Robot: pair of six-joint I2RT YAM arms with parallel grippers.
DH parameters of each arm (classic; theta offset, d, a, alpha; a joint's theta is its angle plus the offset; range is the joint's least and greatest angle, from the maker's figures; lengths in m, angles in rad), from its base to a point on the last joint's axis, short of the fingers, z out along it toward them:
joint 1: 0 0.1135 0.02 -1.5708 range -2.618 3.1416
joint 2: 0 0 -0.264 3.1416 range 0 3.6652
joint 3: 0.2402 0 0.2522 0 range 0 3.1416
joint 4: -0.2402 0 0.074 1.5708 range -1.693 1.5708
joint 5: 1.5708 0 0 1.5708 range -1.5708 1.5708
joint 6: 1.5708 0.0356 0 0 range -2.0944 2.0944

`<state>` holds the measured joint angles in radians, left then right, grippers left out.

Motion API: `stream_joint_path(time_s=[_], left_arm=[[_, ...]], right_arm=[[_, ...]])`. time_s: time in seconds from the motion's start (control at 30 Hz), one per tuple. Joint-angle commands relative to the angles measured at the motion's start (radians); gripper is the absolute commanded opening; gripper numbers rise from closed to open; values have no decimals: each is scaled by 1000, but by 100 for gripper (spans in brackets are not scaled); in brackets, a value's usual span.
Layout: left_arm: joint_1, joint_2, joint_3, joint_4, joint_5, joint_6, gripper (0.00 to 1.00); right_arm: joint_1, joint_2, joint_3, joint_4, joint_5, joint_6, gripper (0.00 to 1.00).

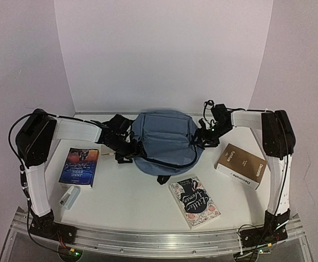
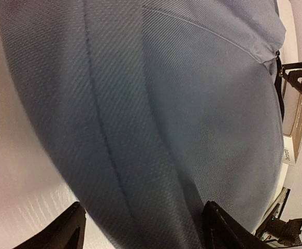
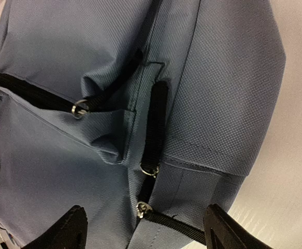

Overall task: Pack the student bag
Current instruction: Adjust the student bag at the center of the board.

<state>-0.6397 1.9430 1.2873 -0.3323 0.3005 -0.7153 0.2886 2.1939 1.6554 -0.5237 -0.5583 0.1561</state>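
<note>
The student bag, slate-blue fabric with black straps, lies at the middle of the table. My left gripper is at its left side and my right gripper at its right side. In the left wrist view the bag's fabric fills the frame, and my left gripper stands open with its black fingers wide apart and cloth between them. In the right wrist view my right gripper is open over the bag, above a black strap and metal zipper pulls.
A dark blue book lies at the left, with a small white object in front of it. A floral-covered book sits near the front centre. A tan book lies at the right, also seen as a pale edge.
</note>
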Motion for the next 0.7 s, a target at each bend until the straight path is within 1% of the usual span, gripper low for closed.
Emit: stream_joint_path(time_s=[0.0, 0.1, 0.2, 0.3, 0.4, 0.47, 0.5, 0.57, 0.6, 0.63, 0.67], left_arm=[[7, 53, 39, 74, -3, -17, 69], [8, 130, 148, 27, -43, 24, 55], [16, 217, 295, -45, -69, 84, 47], [53, 289, 419, -90, -53, 102, 44], [102, 330, 502, -104, -17, 110, 45], [134, 351, 558, -116, 1, 120, 50], [149, 357, 582, -124, 11, 127, 56], [175, 348, 612, -144, 16, 145, 72], [181, 337, 615, -159, 11, 157, 76], [186, 309, 603, -162, -1, 171, 81], [186, 282, 586, -164, -12, 183, 84]], right_arm=[[0, 2, 5, 2, -58, 11, 66], [2, -35, -66, 4, -93, 2, 54], [7, -78, -134, 5, -124, -11, 49], [29, -117, -187, 4, -169, -25, 47], [72, -155, -228, 2, -204, -44, 44], [102, -183, -242, 2, -239, -53, 43], [117, -196, -243, 2, -257, -55, 43], [134, -225, -234, 1, -288, -59, 46], [136, -235, -224, 1, -296, -54, 50], [135, -252, -213, -1, -294, -52, 58], [130, -266, -204, -7, -286, -52, 63]])
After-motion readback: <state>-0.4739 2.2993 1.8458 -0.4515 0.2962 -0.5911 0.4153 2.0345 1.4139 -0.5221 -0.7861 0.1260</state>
